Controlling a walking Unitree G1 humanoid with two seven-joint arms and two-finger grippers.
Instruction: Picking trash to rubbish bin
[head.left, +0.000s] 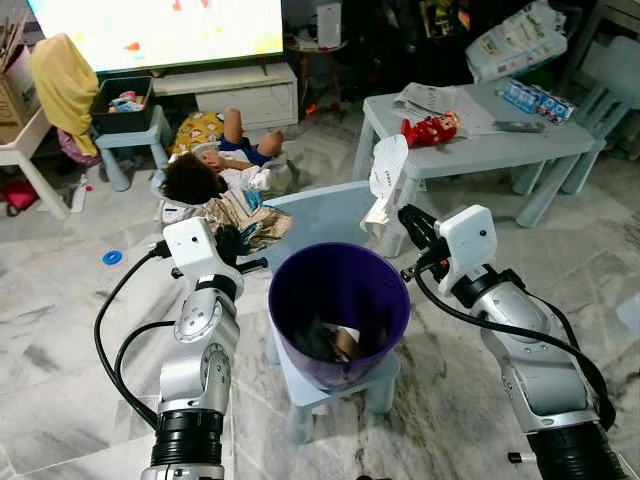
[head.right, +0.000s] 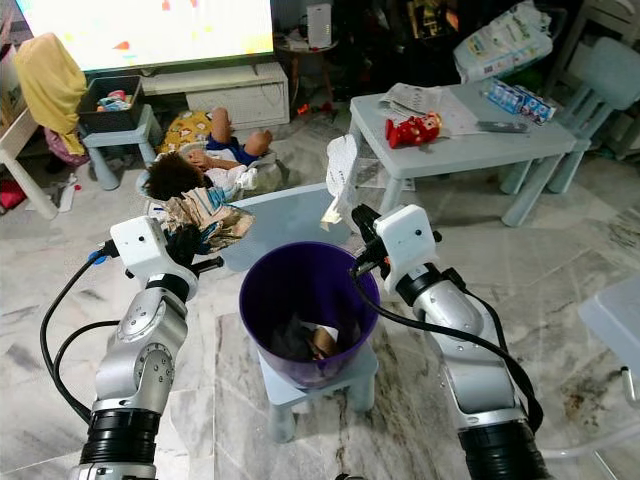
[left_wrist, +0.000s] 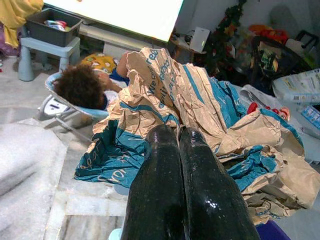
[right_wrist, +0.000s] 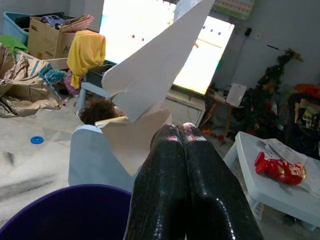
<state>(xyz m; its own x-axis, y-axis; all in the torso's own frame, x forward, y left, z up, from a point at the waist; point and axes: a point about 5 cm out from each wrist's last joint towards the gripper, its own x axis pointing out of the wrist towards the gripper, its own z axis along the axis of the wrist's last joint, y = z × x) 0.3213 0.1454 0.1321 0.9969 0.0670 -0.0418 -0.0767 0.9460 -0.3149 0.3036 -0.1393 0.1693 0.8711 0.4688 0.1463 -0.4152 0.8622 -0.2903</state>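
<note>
A purple rubbish bin (head.left: 340, 310) stands on a small pale-blue stool (head.left: 330, 392), with some trash inside. My left gripper (head.left: 238, 240) is shut on a crumpled brown-and-teal paper bag (left_wrist: 170, 105), held just left of the bin's rim. My right gripper (head.left: 408, 218) is shut on a folded white paper (head.left: 386, 180) that sticks up above the bin's far right rim. In the right wrist view the white paper (right_wrist: 150, 80) rises from the fingertips, with the bin's rim (right_wrist: 65, 210) below.
A child (head.left: 205, 170) lies in a bouncer on the floor behind the bin. A grey low table (head.left: 480, 150) with a red toy (head.left: 430, 128) stands at the back right. A bright TV (head.left: 160, 30) and a small table with a dark tray (head.left: 120, 105) stand at the back left.
</note>
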